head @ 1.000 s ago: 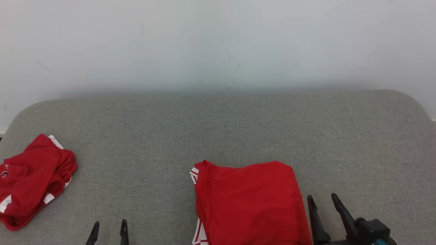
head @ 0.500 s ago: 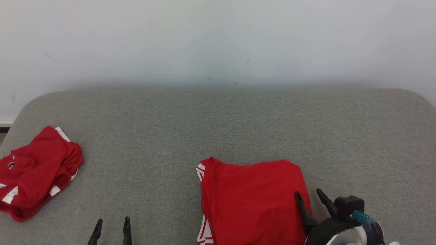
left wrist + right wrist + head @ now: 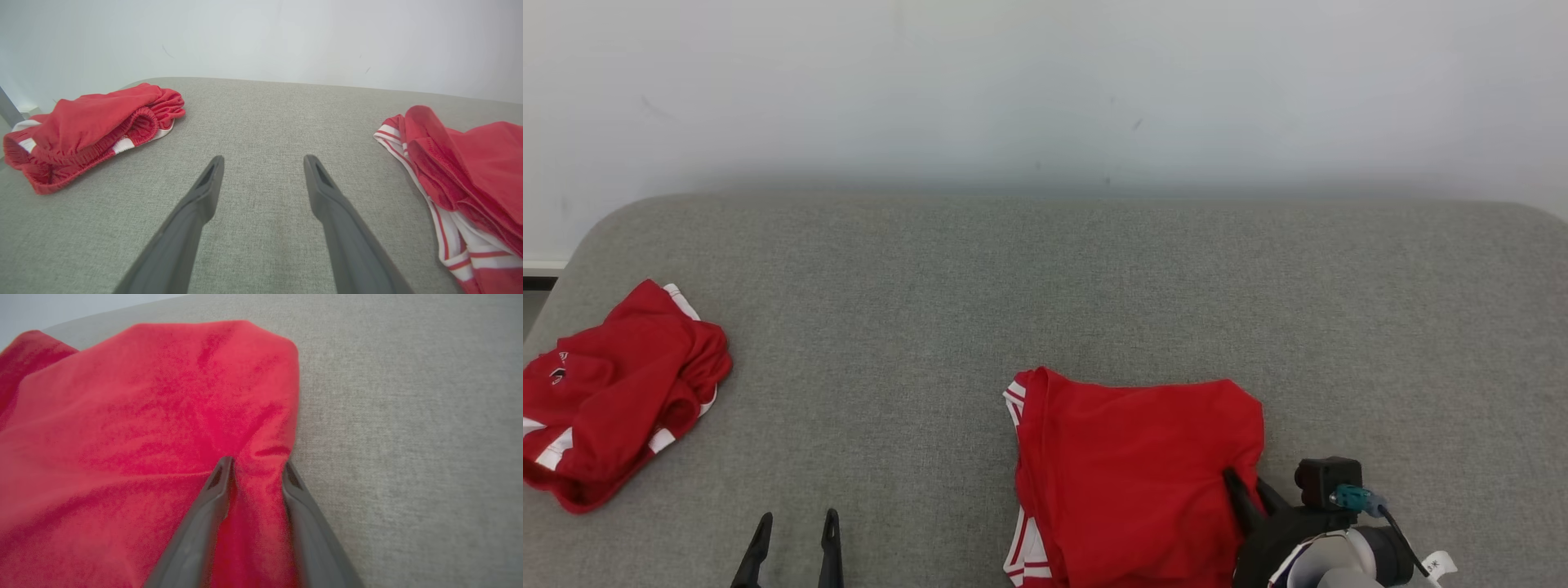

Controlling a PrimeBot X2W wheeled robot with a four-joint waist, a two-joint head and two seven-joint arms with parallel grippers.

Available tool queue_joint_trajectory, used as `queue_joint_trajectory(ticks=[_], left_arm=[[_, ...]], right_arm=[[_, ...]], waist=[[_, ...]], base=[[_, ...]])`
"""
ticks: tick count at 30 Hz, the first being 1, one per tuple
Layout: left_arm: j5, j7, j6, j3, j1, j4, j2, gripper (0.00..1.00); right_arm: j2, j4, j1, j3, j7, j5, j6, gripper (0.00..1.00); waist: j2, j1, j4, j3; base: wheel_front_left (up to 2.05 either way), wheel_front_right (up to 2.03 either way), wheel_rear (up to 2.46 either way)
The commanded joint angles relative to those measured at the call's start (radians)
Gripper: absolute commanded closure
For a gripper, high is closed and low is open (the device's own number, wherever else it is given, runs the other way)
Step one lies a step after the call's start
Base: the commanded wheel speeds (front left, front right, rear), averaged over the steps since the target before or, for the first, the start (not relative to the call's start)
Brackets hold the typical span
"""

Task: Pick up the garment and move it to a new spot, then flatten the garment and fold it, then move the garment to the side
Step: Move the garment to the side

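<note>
Brought the right claw [image 3: 1245, 480] in from the bare desk [image 3: 1045, 286] just right of the folded red garment [image 3: 1135, 457] onto the garment's near right edge, and drew its fingers [image 3: 212, 498] closer together than a second before. Found them, in the right wrist view, partly closed on either side of a raised ridge of red cloth at that edge, both touching the fabric, with cloth bunched between; could not tell whether the hold was firm. Found the garment lying folded on the desk, right of centre by the near edge, with white-and-red striped trim [image 3: 1023, 555] showing along its left side. Kept the left claw [image 3: 798, 516] wide open and empty, low over bare desk at the near left, well apart from both the garment and a crumpled red heap of clothing [image 3: 613, 400] at the desk's left end. Noted a plain pale wall [image 3: 1045, 82] behind the desk.
</note>
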Motion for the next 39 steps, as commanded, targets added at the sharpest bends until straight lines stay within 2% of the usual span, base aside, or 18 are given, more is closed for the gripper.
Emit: queue_joint_trajectory(ticks=[1, 12, 19, 29, 39], left_arm=[[-0.001, -0.003, 0.001, -0.001, -0.013, 0.002, -0.001, 0.00], [-0.025, -0.003, 0.013, -0.013, -0.026, -0.017, -0.001, 0.00], [-0.018, -0.003, 0.002, -0.034, -0.097, -0.050, -0.001, 0.00], [0.009, -0.003, -0.018, -0.048, -0.214, -0.149, -0.001, 0.00], [0.020, -0.003, -0.025, -0.025, -0.274, -0.230, 0.026, 0.00]], right_arm=[[-0.001, 0.020, -0.005, 0.022, 0.004, 0.021, -0.003, 1.00], [-0.106, 0.005, -0.138, 0.068, -0.032, 0.068, -0.003, 1.00], [-0.228, -0.009, -0.298, 0.103, -0.032, 0.075, -0.003, 1.00], [-0.430, 0.034, -0.503, 0.140, -0.019, 0.039, -0.003, 1.00], [-0.564, 0.067, -0.657, 0.171, 0.020, 0.000, -0.003, 1.00]], waist=[[0.0000, 0.0000, 0.001, 0.000], [0.0000, 0.0000, -0.021, 0.032], [0.0000, 0.0000, -0.038, 0.135], [0.0000, 0.0000, -0.055, 0.306], [0.0000, 0.0000, -0.086, 0.420]], base=[[0.00, 0.00, 0.00], [0.00, 0.00, 0.00], [0.00, 0.00, 0.00], [0.00, 0.00, 0.00], [0.00, 0.00, 0.00]])
